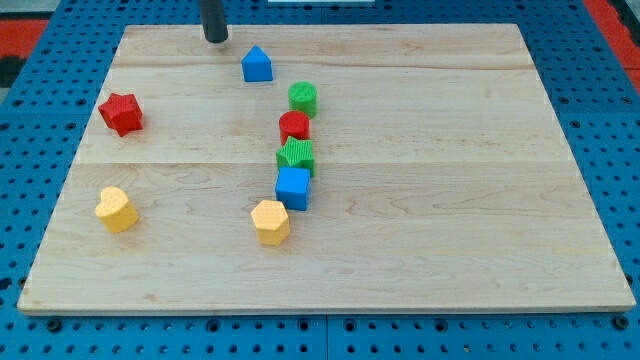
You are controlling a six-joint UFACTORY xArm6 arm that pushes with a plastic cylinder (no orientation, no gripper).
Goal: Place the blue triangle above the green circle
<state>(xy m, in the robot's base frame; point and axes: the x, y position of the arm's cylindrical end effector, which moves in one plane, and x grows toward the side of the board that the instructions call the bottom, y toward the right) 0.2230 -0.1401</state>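
Observation:
The blue triangle lies near the view's top, left of centre. The green circle sits just below and to the right of it, a small gap apart. My tip rests on the board near its top edge, up and to the left of the blue triangle, not touching it.
A red circle, a green star and a blue cube form a column below the green circle. A yellow hexagon lies below them. A red star and a yellow heart sit at the view's left on the wooden board.

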